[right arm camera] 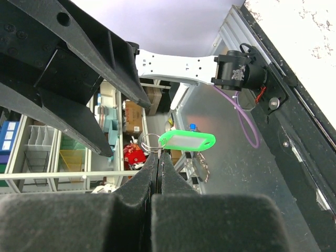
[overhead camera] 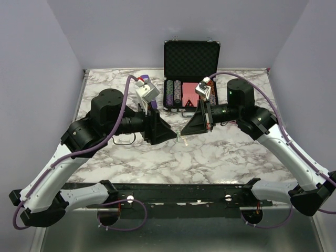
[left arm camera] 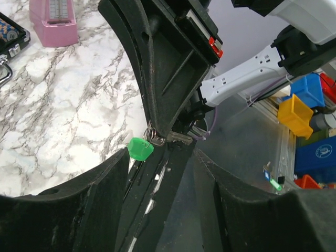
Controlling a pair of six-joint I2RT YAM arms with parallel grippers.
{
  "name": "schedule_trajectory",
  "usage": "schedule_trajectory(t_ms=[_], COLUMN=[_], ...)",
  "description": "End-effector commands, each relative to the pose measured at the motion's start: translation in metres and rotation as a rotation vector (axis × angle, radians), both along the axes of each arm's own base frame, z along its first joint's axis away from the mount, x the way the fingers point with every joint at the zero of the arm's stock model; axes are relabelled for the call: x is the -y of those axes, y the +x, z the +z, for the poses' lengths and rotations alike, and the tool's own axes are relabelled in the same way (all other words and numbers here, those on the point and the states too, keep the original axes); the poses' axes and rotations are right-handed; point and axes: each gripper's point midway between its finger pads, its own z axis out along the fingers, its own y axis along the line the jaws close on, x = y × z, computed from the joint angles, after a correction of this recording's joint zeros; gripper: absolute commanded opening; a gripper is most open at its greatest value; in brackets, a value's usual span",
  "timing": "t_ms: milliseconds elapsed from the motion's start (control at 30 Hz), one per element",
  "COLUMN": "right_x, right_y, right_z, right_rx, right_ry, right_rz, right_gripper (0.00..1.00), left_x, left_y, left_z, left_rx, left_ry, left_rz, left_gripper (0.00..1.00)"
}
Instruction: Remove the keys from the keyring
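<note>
The keyring is a bright green tag (right arm camera: 187, 140) on a thin metal ring (right arm camera: 148, 142), held in the air above the middle of the table. My right gripper (right arm camera: 159, 155) is shut on it at the ring. In the left wrist view the green tag (left arm camera: 140, 148) hangs left of the right gripper's tip, and a small silver key (left arm camera: 181, 138) sticks out to the right. My left gripper (left arm camera: 161, 156) is open, with one finger on each side of the keyring and not touching it. From above, the two grippers (overhead camera: 170, 135) (overhead camera: 185, 131) meet tip to tip over the marble table.
An open black poker-chip case (overhead camera: 190, 68) stands at the back centre. A pink metronome-shaped object (left arm camera: 52, 21) stands beside it. The table's black front rail (overhead camera: 178, 191) runs below the grippers. Coloured bins (left arm camera: 296, 113) lie beyond the table.
</note>
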Motion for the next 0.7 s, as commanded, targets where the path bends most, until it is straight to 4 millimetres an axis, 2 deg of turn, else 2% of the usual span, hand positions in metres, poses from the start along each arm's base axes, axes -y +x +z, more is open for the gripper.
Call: schedule_trajectory(t_ms=[0,233,533,667], right_x=[0.004,0.004,0.005,0.005], right_y=[-0.015,-0.018,-0.024,-0.025], right_z=[0.016,0.024,0.03,0.032], right_rx=[0.004,0.017,0.029,0.032], right_ry=[0.024,0.04,0.057,0.062], right_rz=[0.053,0.072,0.101,0.102], right_gripper=[0.01,0.01,0.01,0.01], left_x=[0.001,0.002,0.011,0.015], left_y=[-0.016,-0.015,-0.011,-0.012], left_z=[0.01,0.004,0.012,0.007], left_rx=[0.061,0.073,0.088,0.079], left_ry=[0.0,0.023,0.006,0.025], left_rz=[-0.104,-0.119,-0.124,-0.144], left_gripper=[0.61,0.63,0.59,0.57])
